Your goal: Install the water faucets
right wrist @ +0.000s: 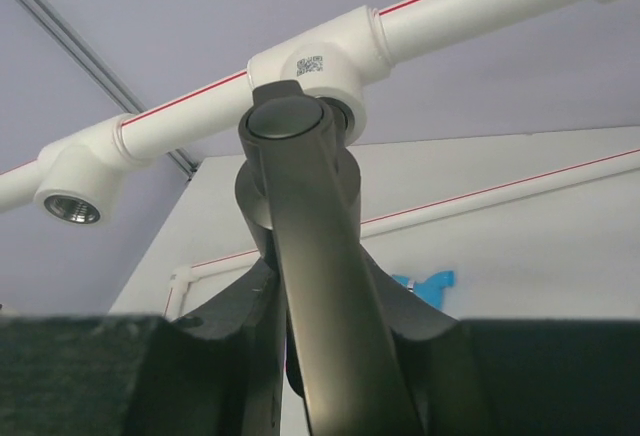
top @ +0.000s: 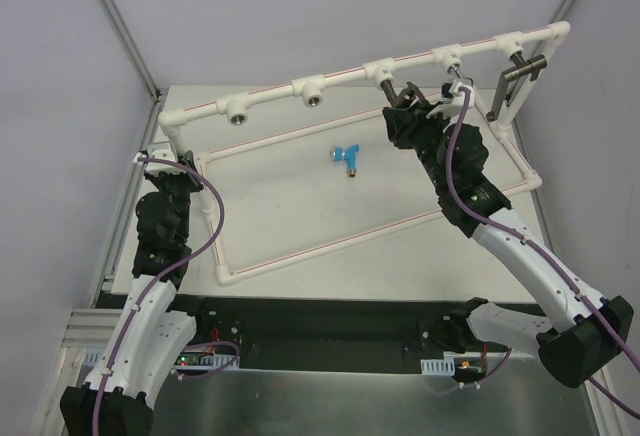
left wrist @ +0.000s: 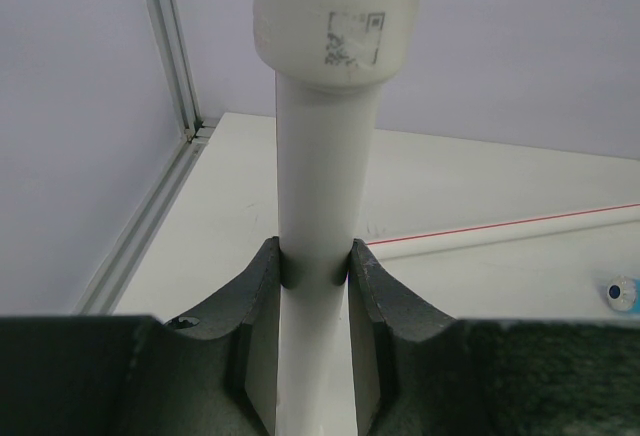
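- Although one installed grey faucet (top: 520, 68) already hangs from the fitting at upper right of the white pipe frame (top: 270, 97), the top view shows the job as part done.
  - The right gripper (top: 398, 97) is clamped on the held grey faucet (top: 386, 81) at a mid-rail fitting.
  - The blue faucet (top: 347, 157) lies loose on the table, centre frame.
  - Two empty sockets (top: 237, 108) face out at upper left.
  - The left gripper (top: 168, 159) sits at the frame's left corner.
- Left wrist view: the left gripper's jaws pinch the upright pipe (left wrist: 320, 156), likely to steady the frame. A sliver of blue shows at the right edge.
- Right wrist view: the jaws grip the held grey faucet (right wrist: 295, 156), its end at the tee. How deep it is threaded cannot be told.
- Judged left to do: seat this faucet, then fit the blue one.
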Controlling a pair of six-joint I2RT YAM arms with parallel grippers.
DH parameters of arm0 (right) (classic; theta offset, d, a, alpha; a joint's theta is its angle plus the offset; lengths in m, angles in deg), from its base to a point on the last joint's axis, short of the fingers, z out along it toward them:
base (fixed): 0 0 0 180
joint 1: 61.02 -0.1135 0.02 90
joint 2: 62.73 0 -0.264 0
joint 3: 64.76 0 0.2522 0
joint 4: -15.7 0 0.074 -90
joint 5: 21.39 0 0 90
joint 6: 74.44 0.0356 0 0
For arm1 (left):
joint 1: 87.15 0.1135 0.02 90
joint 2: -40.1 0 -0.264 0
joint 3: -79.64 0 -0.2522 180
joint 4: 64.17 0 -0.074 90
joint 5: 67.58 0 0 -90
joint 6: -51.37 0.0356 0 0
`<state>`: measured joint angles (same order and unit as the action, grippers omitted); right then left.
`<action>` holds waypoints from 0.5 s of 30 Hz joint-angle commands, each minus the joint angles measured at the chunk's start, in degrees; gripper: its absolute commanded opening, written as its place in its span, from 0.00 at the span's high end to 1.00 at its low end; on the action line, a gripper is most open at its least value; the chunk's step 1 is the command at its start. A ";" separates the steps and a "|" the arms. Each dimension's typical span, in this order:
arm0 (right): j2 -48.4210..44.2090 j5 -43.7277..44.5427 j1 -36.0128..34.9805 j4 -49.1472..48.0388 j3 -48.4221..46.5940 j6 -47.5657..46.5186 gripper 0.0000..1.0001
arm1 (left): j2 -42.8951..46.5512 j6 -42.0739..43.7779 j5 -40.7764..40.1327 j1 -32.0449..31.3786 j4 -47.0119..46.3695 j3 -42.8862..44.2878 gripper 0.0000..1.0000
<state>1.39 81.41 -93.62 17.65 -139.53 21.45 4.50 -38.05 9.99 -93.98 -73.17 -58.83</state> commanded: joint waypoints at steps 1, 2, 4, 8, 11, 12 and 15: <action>1.89 4.52 2.27 3.46 2.74 6.14 0.98 | 1.14 -3.13 5.75 -2.05 -1.67 1.50 1.00; 1.89 4.52 2.28 3.29 3.00 7.37 0.98 | 1.23 -3.13 5.66 -2.05 -1.67 1.50 1.00; 1.80 4.25 2.63 3.03 3.79 8.52 0.98 | 1.32 -3.13 5.66 -2.13 -1.67 1.50 1.00; 1.54 3.46 3.59 1.80 5.55 11.68 0.98 | 1.23 -3.13 5.75 -2.22 -1.67 1.50 1.00; 1.36 2.32 4.30 0.66 6.96 14.32 0.98 | 1.14 -3.04 5.75 -2.22 -1.67 1.50 1.00; 1.36 1.71 4.65 0.48 7.31 15.80 0.98 | 1.14 -3.04 5.75 -2.31 -1.67 1.50 1.00; 1.27 0.66 5.44 -0.84 8.28 17.92 0.98 | 1.23 -3.04 5.75 -2.31 -1.67 1.41 1.00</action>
<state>0.54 78.24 -91.13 10.65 -134.42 34.52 4.59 -38.03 9.93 -94.30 -73.09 -58.83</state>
